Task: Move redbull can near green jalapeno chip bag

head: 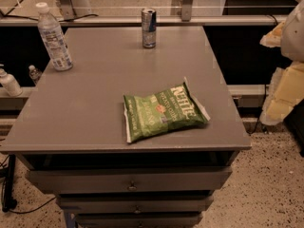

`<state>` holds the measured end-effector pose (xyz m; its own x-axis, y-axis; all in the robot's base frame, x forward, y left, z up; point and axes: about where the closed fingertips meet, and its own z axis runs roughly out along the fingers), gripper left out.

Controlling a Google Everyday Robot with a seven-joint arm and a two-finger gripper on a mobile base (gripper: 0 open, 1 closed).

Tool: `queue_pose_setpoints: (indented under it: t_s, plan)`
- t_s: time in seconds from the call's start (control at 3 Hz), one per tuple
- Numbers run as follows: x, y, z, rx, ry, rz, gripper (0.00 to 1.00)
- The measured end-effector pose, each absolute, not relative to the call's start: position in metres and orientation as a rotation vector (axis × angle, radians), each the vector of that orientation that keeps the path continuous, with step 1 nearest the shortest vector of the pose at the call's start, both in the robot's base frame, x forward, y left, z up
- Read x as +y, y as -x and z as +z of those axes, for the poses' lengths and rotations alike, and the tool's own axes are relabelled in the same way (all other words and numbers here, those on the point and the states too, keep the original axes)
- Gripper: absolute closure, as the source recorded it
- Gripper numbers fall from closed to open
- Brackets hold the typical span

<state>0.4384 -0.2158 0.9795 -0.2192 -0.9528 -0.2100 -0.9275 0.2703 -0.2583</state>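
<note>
My gripper (281,91) hangs beyond the right edge of the worktop (85,113), holding nothing that I can see. It is released. The redbull can (148,28) stands upright near the far edge, well apart from my gripper. The green jalapeno chip bag (164,110) lies flat toward the near side, well apart from the can. A water bottle (53,37) stands at the far left corner.

redbull can (148,28) upright at far edge of table (71,113), green jalapeno chip bag (163,111) flat near front, tool (285,80) off right side
</note>
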Motion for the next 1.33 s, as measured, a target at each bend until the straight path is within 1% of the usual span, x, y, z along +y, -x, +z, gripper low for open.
queue_pose_setpoints:
  t_s: [0.33,0.67,1.0,1.33]
  plan:
    - [-0.216,-0.438,0.98,2.221,1.717,-0.111,0.0]
    - [-0.209,-0.451,0.975,2.199,1.684,-0.081,0.0]
    - [-0.204,-0.486,0.962,2.167,1.595,-0.022,0.0]
    - [-0.202,-0.537,0.948,2.15,1.465,0.019,0.0]
